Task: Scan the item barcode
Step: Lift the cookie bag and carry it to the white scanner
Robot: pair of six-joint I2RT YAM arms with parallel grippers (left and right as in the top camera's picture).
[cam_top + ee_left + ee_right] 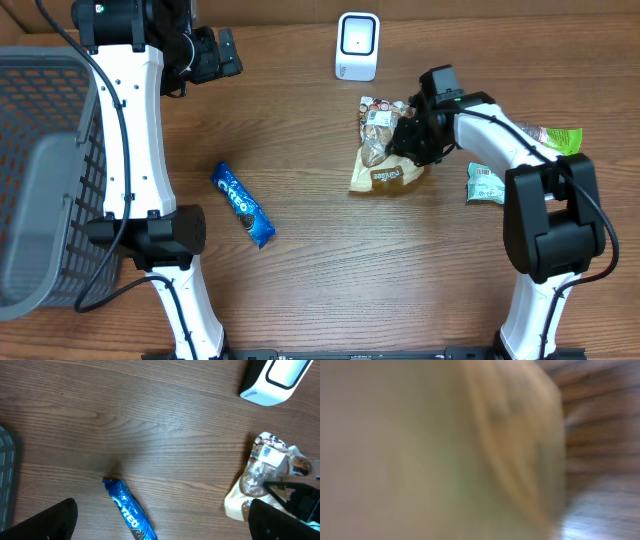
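Overhead: the snack bag (385, 150) lies just below the scanner (357, 47), long axis toward it. My right tool (406, 140) is on it, my left tool (222, 52) well apart. Left wrist: that tool gapes wide. Right wrist: only blurred bag, so I cannot tell the grip.

A mock shop checkout — grey wire basket (60, 110) at left, white scanner (357, 46) top centre, Oreo pack (242, 205) on the wooden table (380, 280).

soft even light, faint shadows; overhead view sharp; right wrist view a tan blur, perhaps too close.
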